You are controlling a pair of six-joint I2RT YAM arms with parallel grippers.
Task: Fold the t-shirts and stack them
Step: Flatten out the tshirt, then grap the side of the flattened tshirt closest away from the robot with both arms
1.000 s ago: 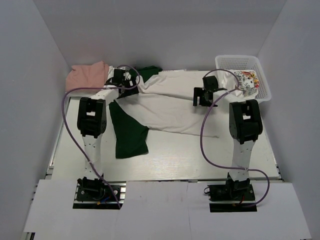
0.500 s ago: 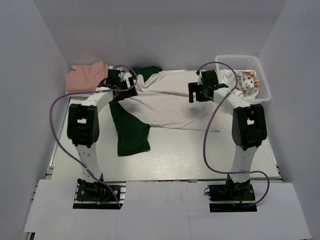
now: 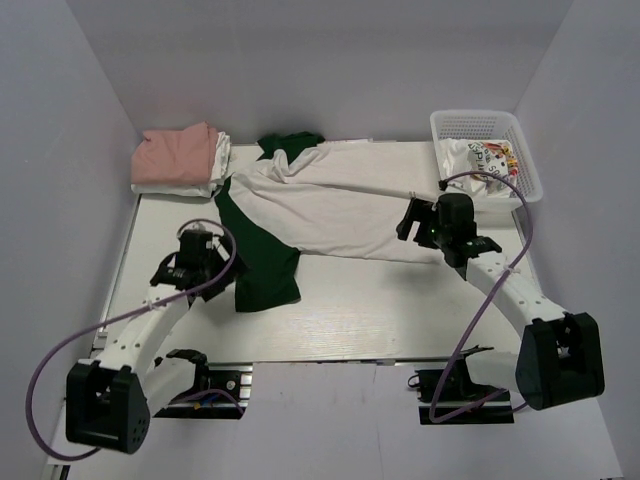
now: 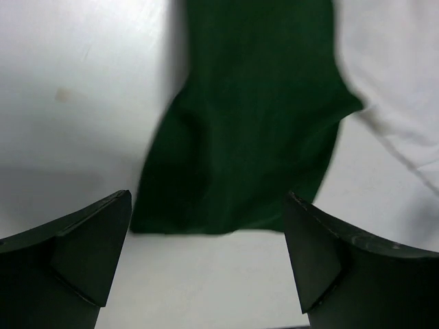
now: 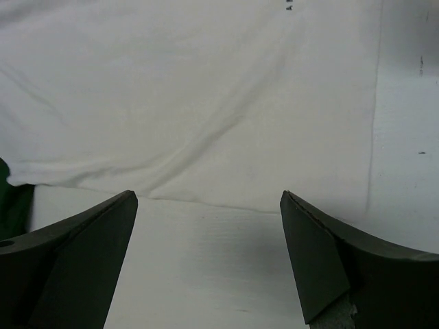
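Observation:
The large white t-shirt (image 3: 340, 205) with dark green sleeves lies spread across the back half of the table. One green sleeve (image 3: 262, 262) points toward the front; the other (image 3: 290, 144) is bunched at the back. My left gripper (image 3: 212, 268) is open and empty, just left of the front sleeve's hem (image 4: 254, 116). My right gripper (image 3: 411, 222) is open and empty over the shirt's right front edge (image 5: 206, 89). A bit of black lettering (image 5: 289, 5) shows at that view's top. The salmon-pink shirt (image 3: 176, 155) lies folded on a white one (image 3: 218, 160) at the back left.
A white plastic basket (image 3: 482, 124) stands at the back right with a printed white cloth (image 3: 488, 160) in it. White walls close in the back and both sides. Bare tabletop (image 3: 400, 300) lies in front of the shirt.
Both arms have pulled back from the shirt's far edge toward the near side. The shirt's back edge is let go and lies flatter.

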